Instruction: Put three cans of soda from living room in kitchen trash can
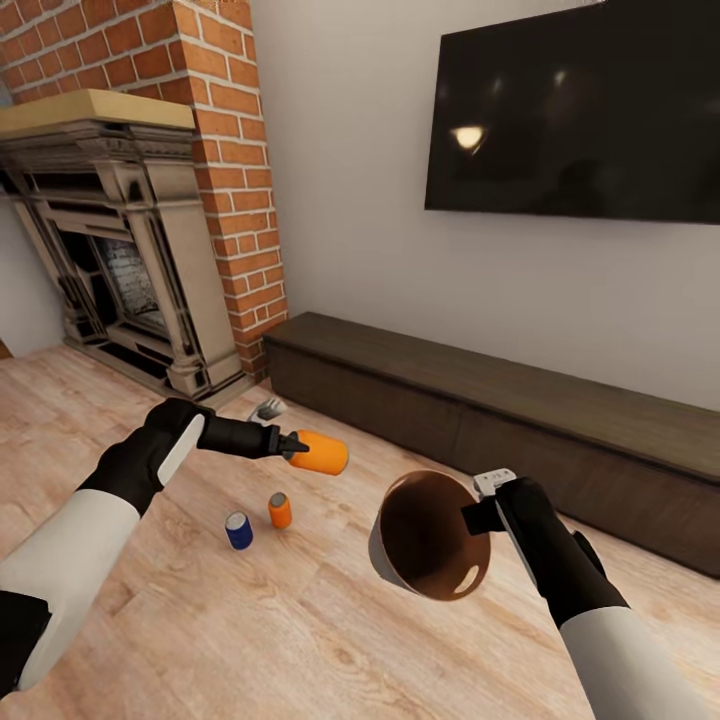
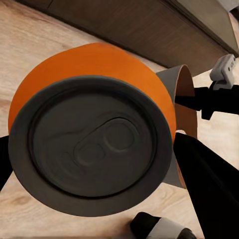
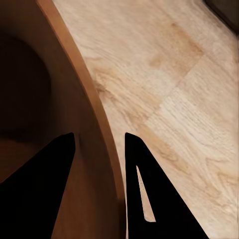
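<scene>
Before the long low cabinet [image 1: 520, 400] — three soda cans, one bin.
Left gripper [image 1: 290, 446] is clamped on one orange can [image 1: 320, 452], held sideways off the floor; second orange can [image 1: 280, 510] and blue can [image 1: 238, 530] stand on the floor [image 1: 250, 620] — side by side, nearer the robot. Right gripper [image 1: 478, 518] pinches the rim of the tilted trash can [image 1: 430, 535], jaws astride its wall, opposite the held can.

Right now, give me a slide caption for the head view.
Left gripper holds an orange can sideways beside the bin gripped by the right gripper.
</scene>
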### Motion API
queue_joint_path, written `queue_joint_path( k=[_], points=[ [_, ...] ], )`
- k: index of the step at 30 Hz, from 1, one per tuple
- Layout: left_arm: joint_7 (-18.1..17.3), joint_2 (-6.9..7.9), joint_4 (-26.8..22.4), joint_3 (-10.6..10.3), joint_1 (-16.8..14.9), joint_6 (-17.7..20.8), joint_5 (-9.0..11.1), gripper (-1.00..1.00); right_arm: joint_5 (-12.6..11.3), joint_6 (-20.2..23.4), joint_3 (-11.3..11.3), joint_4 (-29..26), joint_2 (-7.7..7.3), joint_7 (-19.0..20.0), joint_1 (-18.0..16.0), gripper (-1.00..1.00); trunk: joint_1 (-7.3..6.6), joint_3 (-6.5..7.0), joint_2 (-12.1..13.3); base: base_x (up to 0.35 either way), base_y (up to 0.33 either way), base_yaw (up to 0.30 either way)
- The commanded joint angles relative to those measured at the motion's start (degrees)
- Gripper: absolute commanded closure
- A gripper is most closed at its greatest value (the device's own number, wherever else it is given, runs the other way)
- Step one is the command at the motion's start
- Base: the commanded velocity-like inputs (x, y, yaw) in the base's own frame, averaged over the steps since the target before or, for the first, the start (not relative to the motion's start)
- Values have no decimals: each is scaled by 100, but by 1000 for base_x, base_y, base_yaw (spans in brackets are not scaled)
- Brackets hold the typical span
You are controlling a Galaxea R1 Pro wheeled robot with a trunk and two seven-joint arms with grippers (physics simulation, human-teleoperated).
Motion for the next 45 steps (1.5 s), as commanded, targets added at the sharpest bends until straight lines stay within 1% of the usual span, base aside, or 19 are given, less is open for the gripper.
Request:
queue_joint_path(
  k=[1,5,8,10,12,13,16,19,21,22,26,28,29,33,37,39,42,43,45],
  points=[
    [-3,0,1,-5,0,0,-5,100,-158,15,2,0,4,29,-1,100,-23,19,41,0,0,0],
    [-13,-20,8,-44,1,0,-5,100,-154,15,10,89,19,29,-6,100,-111,91,202,0,0,0],
    [-19,-43,15,-186,0,0,-5,100,-157,15,8,253,20,29,-15,100,-177,145,322,0,0,0],
    [-84,-56,23,-423,0,0,0,100,-157,15,8,366,21,29,-43,100,-221,180,402,0,0,0],
    [-331,-66,35,-711,0,0,3,100,-158,15,7,467,21,29,-80,100,-264,216,483,0,0,0],
    [-439,-79,37,-789,0,0,3,100,-158,15,7,541,23,29,-91,100,-264,216,483,0,0,0],
    [-540,-144,26,-857,0,0,4,100,-158,15,8,679,40,26,-106,100,-264,216,483,0,0,0],
    [-617,-392,-11,-913,6,0,4,100,-152,15,14,907,121,-92,-174,100,-264,216,483,0,0,0],
    [-627,-485,-23,-921,7,0,4,100,-151,15,14,980,171,-222,-191,100,-264,216,483,0,0,0],
    [-634,-574,-30,-929,8,0,2,100,-152,15,15,1055,217,-348,-202,100,-264,216,483,0,0,0],
    [-640,-747,-34,-960,6,0,-2,100,-152,15,15,1213,318,-585,-218,100,-264,216,483,0,0,0],
    [-642,-837,-34,-1004,7,0,-3,100,-150,15,15,1337,416,-758,-224,100,-264,216,483,0,0,0],
    [-640,-911,-25,-1055,6,0,-6,100,-150,15,17,1460,514,-970,-227,100,-264,216,483,0,0,0],
    [-638,-972,0,-1110,7,0,-11,100,-150,15,31,1609,676,-1310,-231,100,-264,216,483,0,0,0],
    [-601,-999,25,-1141,8,0,-26,100,-149,15,135,1734,848,-1638,-231,100,-264,216,483,0,0,0],
    [-585,-1001,29,-1191,8,0,-33,100,-149,15,168,1746,871,-1685,-230,100,-264,216,483,0,0,0],
    [-543,-1001,42,-1490,8,0,-39,100,-149,15,218,1760,899,-1736,-231,100,-264,216,483,0,0,0],
    [-361,-1001,49,-1784,14,0,-34,100,-149,15,239,1765,907,-1757,-230,100,-264,216,483,0,0,0],
    [-219,-1001,51,-1895,15,0,-33,100,-146,15,246,1763,912,-1765,-230,100,-264,216,483,0,0,0]
  ],
)
